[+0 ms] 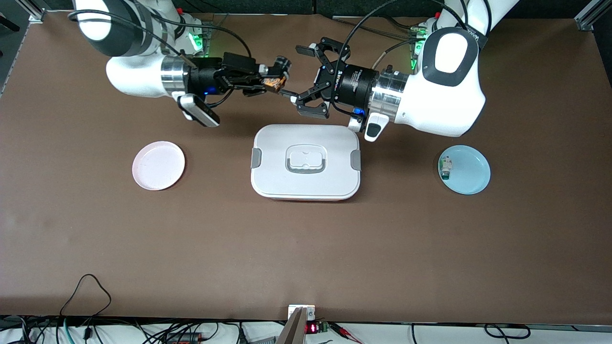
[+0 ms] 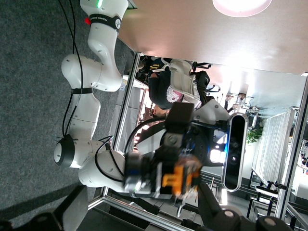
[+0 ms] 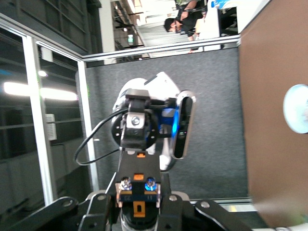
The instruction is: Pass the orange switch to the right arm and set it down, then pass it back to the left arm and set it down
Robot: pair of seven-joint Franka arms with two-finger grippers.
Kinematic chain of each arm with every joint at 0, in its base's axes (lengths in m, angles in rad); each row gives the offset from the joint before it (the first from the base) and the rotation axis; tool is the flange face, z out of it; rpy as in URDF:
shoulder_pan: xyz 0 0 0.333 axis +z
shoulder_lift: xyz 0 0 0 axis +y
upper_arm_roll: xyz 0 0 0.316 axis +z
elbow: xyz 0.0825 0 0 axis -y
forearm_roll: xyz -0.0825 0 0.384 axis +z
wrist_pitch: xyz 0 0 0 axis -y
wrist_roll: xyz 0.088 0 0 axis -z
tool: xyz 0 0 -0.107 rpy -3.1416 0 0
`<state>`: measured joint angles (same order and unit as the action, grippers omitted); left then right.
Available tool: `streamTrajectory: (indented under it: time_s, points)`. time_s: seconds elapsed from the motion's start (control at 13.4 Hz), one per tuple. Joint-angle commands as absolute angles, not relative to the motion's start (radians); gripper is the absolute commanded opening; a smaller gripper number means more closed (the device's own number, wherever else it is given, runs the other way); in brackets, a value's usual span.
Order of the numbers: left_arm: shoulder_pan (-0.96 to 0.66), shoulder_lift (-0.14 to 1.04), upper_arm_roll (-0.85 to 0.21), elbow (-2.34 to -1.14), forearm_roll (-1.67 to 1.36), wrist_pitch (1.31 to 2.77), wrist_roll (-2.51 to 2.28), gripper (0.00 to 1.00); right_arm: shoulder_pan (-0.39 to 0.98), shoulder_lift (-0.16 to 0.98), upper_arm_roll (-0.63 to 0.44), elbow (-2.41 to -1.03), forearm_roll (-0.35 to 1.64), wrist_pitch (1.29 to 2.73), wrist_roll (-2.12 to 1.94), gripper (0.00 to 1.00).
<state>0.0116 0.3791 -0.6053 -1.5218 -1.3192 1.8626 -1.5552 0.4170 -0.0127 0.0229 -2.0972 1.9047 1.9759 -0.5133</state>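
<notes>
Switch (image 1: 273,82) pinched in right gripper (image 1: 279,76), facing spread left gripper (image 1: 306,79).

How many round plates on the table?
2. The pink plate lies toward the right arm's end, the blue plate toward the left arm's end, the box between them. None looks hidden.

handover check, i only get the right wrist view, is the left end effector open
observer: yes, the front view shows the left end effector open, fingers spread wide beside the orange switch, which the right end effector holds shut.
operator: are we over the box
observer: no, both hang over bare table; the box sits nearer the front camera, lid on.
operator: any plate at the right arm's end
observer: a pink plate, beside the box.
</notes>
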Motion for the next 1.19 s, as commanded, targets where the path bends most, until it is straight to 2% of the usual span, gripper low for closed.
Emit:
streamTrajectory:
  time_s: [0.0, 0.3, 0.74, 0.89, 1.12]
  points:
    - [0.034, 0.397, -0.611, -1.485, -1.29, 1.826, -1.56, 1.0, 0.379, -0.023, 0.029, -2.089, 1.809, 1.968, -0.522, 0.29]
    - [0.038, 0.387, -0.612, -1.427, -1.1, 1.732, -1.425, 1.0, 0.313, -0.02, 0.028, -2.066, 1.567, 1.956, -0.523, 0.28]
    - [0.037, 0.33, -0.627, -1.388, -0.767, 1.53, -1.024, 1.0, 0.219, 0.017, 0.018, -1.987, 0.937, 1.953, -0.581, 0.28]
    - [0.037, 0.325, -0.627, -1.387, -0.682, 1.467, -0.956, 1.0, 0.158, 0.02, 0.017, -1.987, 0.786, 1.889, -0.696, 0.28]
    - [0.037, 0.292, -0.627, -1.373, -0.525, 1.381, -0.928, 1.0, 0.095, 0.063, 0.006, -1.98, 0.524, 1.881, -0.848, 0.28]
